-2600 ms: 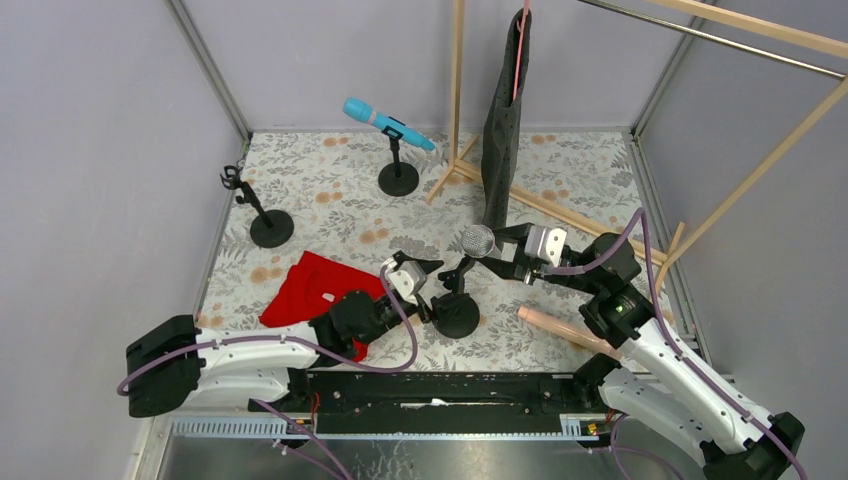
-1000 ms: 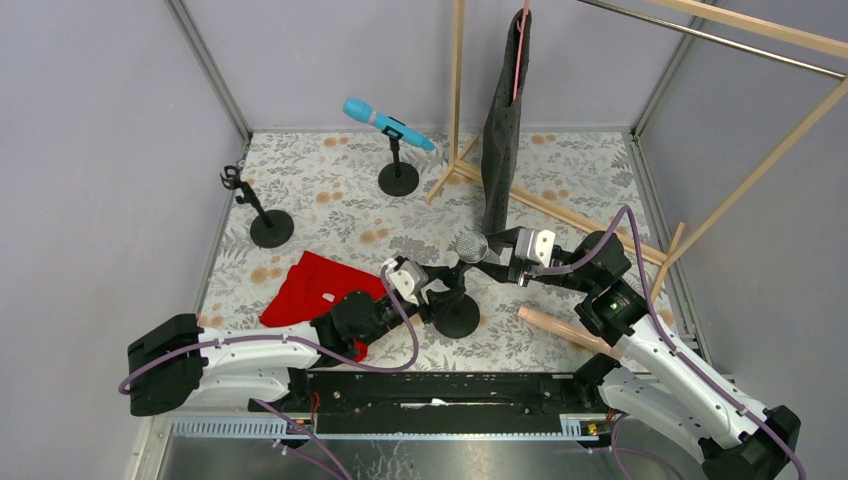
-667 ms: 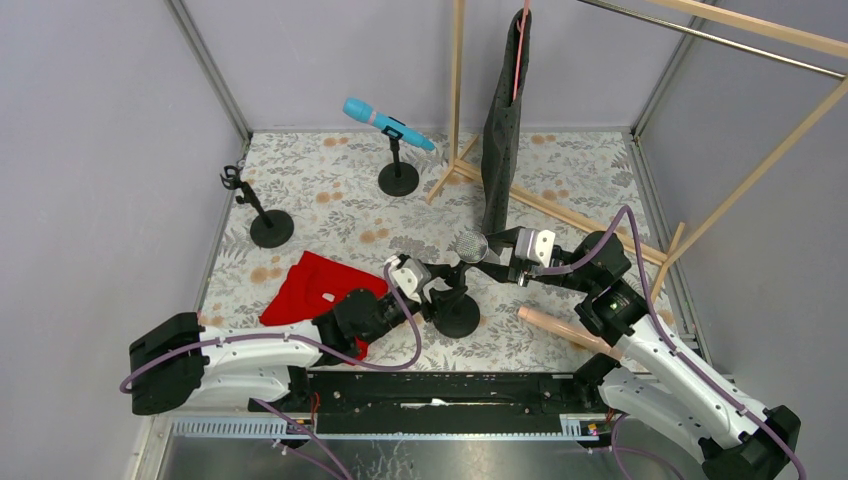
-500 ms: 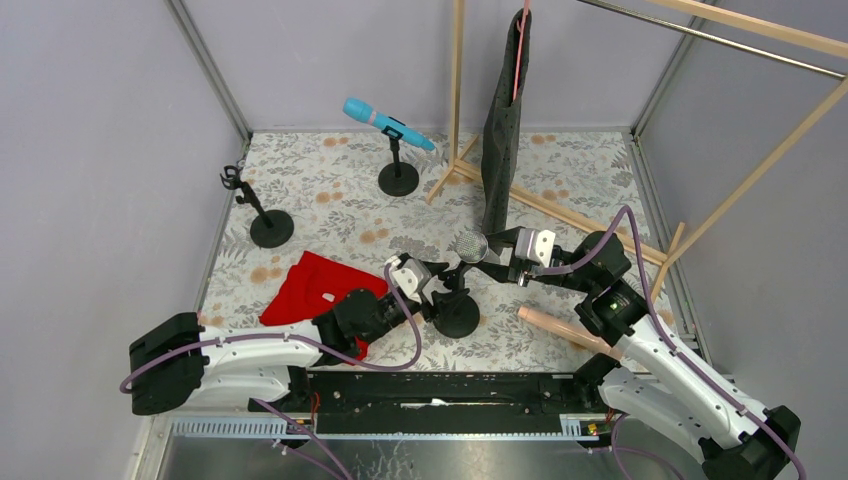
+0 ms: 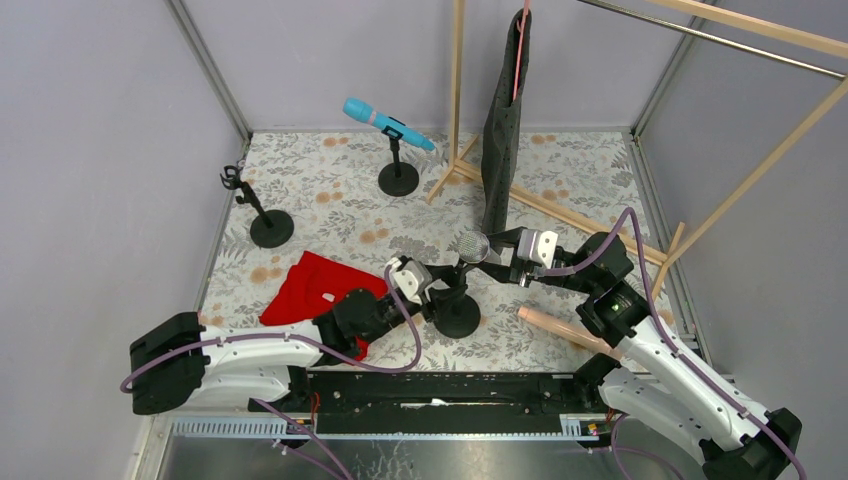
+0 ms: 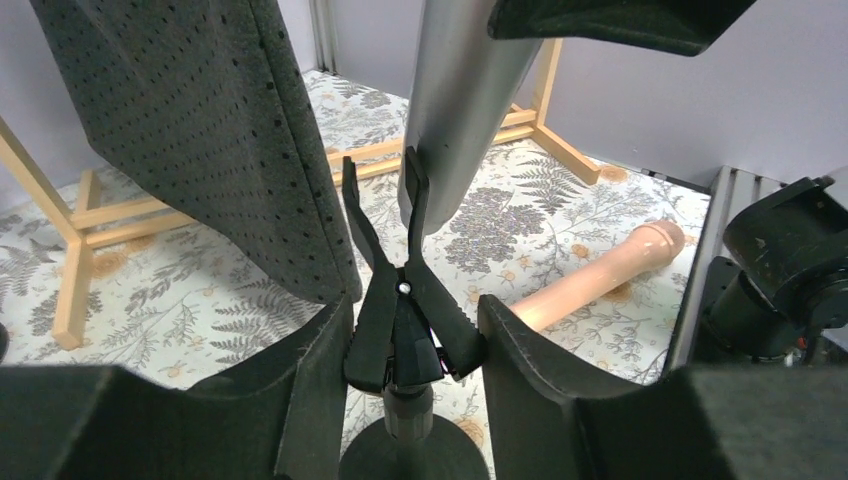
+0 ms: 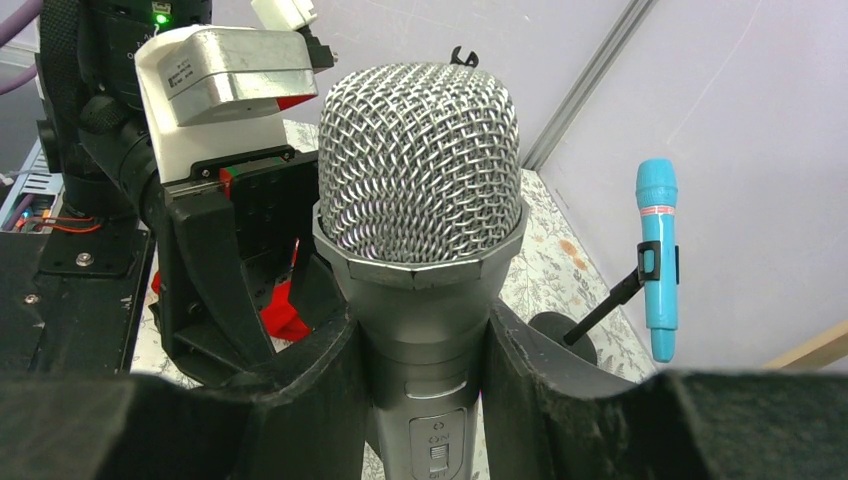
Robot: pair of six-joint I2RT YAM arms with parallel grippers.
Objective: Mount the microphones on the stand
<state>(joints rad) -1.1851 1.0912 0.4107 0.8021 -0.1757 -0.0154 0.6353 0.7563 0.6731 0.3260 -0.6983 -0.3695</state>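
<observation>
Silver microphone edged toward stand clip, cyan microphone in far stand

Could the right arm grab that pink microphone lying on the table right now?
Probably not yet: the right gripper is shut on the silver microphone, so it is occupied. The pink microphone lies uncovered on the table, close beside that arm, so once freed it should likely reach.

The right pincer now holds the silver microphone slightly lower than before, its body close beside the clip of the near stand. The left pincer has moved in on that clip, and its fingers now press the handles from both sides.
</observation>
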